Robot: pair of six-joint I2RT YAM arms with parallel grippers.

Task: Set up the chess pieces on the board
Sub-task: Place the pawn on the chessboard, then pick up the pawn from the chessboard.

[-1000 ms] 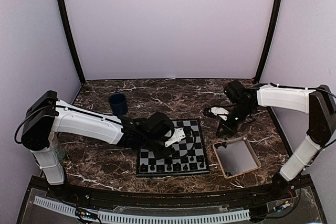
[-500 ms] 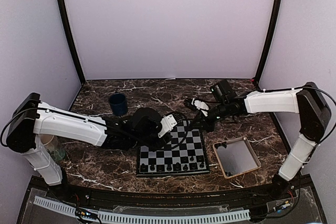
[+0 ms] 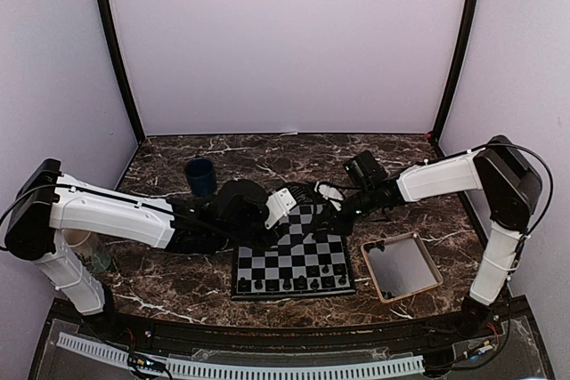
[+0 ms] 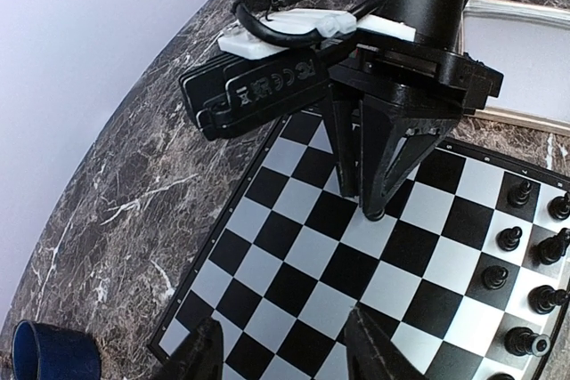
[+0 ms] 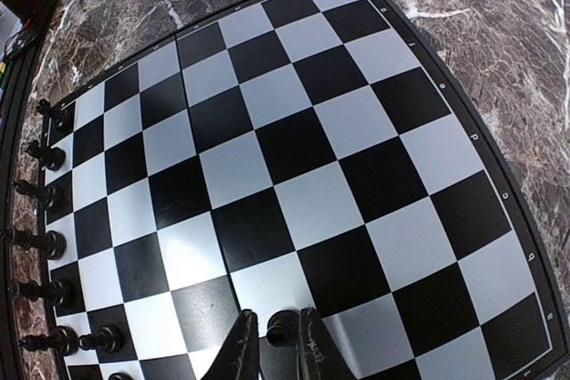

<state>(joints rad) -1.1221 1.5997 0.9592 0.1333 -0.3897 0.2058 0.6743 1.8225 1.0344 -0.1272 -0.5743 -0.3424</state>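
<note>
1 blue cup (image 3: pixel 200 176) and 1 tan-rimmed tray (image 3: pixel 428 258) on marble table (image 3: pixel 160 282).

A row of white compliance symbols, apparently including CE, is printed on the black camera housing (image 4: pixel 267 86) on the right arm. Edge characters on the board (image 5: pixel 504 195) are illegible.
</note>
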